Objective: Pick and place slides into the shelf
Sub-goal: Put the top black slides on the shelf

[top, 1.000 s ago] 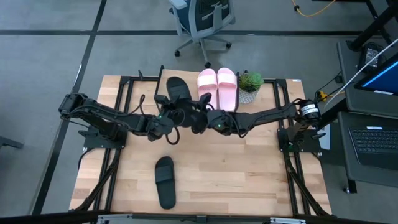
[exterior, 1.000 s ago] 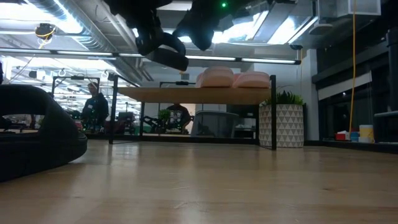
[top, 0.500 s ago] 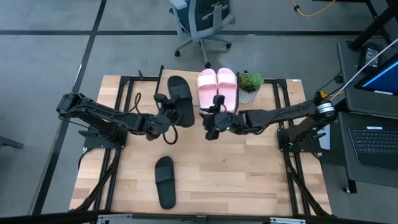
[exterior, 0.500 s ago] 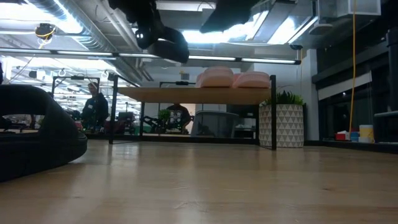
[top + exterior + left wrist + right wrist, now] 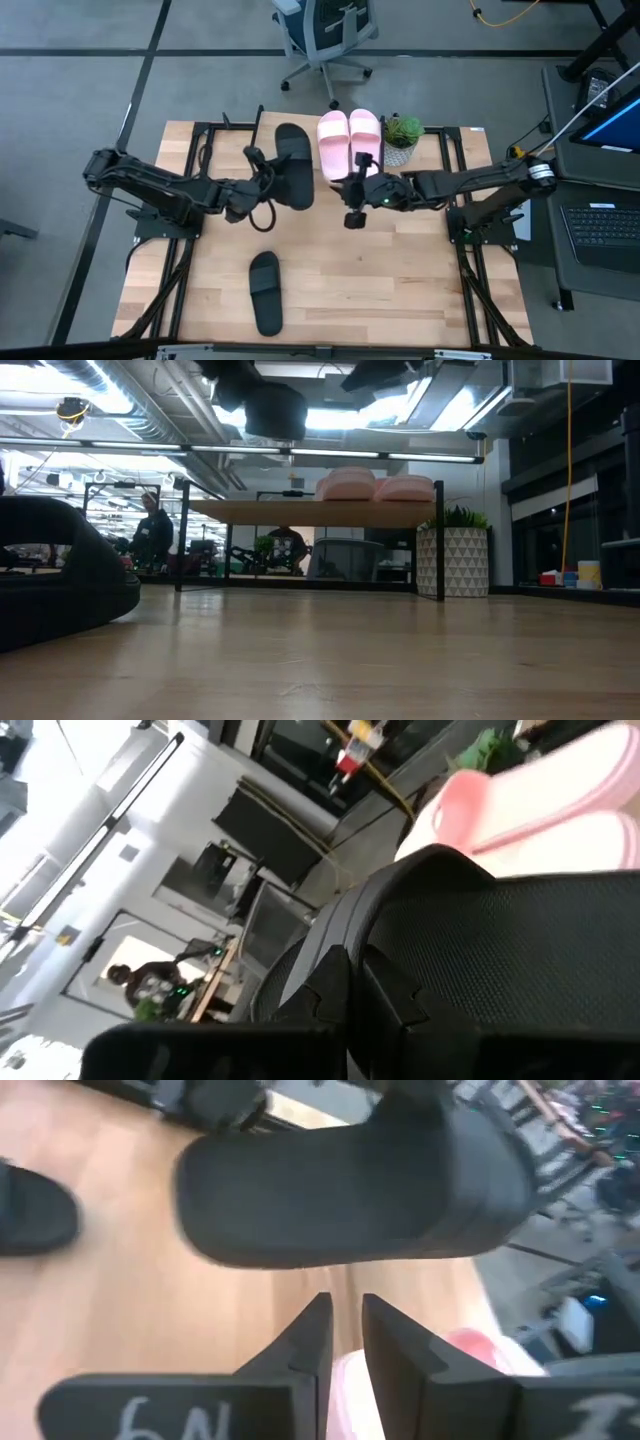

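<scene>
A wooden table [image 5: 380, 270] carries a low shelf [image 5: 300, 512], a potted plant [image 5: 402, 137] and one black slide [image 5: 265, 291]; two pink slides [image 5: 351, 141] lie side by side on the shelf

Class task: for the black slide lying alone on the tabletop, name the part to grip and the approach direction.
Grip the black slide across its broad strap, coming straight down from above: it lies flat, sole down, nothing beside it.

Left pincer [image 5: 262, 180] clamped, raised mid-table; right pincer [image 5: 352, 218] empty, fingers nearly together.
</scene>
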Available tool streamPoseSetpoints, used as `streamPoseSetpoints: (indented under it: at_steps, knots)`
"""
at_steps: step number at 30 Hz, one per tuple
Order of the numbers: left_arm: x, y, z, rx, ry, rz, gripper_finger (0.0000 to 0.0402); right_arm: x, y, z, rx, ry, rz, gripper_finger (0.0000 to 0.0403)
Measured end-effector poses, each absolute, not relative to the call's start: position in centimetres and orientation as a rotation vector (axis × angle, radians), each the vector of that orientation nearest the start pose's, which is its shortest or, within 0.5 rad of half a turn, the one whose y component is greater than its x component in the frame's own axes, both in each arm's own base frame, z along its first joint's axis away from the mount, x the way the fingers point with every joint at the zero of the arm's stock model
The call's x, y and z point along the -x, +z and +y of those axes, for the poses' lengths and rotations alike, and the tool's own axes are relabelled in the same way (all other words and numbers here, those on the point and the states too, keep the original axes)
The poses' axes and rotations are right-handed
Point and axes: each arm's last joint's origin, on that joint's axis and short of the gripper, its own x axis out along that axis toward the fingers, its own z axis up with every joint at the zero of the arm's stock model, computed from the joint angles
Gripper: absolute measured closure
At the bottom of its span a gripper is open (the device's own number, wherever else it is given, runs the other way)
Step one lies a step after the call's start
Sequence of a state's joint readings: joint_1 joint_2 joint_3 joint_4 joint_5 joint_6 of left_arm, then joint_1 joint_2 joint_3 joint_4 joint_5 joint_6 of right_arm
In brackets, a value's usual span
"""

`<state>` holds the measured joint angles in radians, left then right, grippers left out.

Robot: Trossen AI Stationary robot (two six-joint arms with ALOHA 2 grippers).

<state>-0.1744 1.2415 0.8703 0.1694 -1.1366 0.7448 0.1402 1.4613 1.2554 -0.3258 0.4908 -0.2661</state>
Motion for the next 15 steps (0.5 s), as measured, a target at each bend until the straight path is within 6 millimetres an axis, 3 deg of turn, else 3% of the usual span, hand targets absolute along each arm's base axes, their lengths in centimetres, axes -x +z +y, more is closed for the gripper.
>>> streamPoseSetpoints:
  at_steps: [9,15]
  knots:
    - [-26.5,30.7,-0.1,-0.780,0.799,0.485,0.0399,-27.2,31.0,2.6,0.359,-0.257,0.355,0.0344]
    - [-26.6,30.7,1.6,-0.745,0.803,0.482,0.0399,-23.9,29.4,2.1,0.337,-0.272,0.238,0.0365]
